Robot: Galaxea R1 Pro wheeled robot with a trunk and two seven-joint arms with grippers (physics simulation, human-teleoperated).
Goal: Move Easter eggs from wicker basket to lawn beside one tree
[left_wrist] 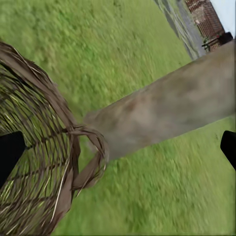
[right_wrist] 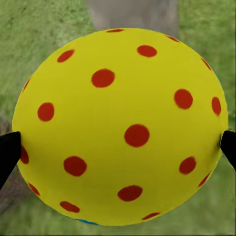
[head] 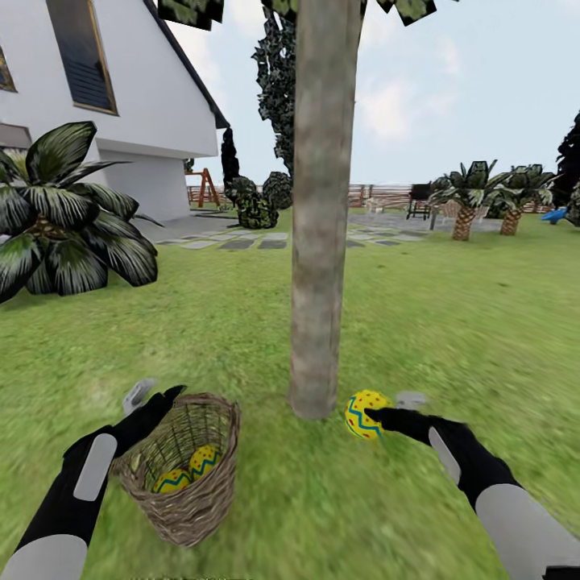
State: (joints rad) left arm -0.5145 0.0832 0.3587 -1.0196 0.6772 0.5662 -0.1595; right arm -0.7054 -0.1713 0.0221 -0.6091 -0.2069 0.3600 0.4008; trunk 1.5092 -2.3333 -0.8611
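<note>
right gripper [head: 377, 419] clamps egg [head: 364, 414] beside tree [head: 321, 242] | left gripper [head: 153, 396] open at basket [head: 201, 491] rim

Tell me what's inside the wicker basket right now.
Two Easter eggs lie at the bottom of the wicker basket, yellow with blue zigzag bands. The near wall and rim hide their lower parts and the basket floor, so anything else down there can't be seen.
</note>
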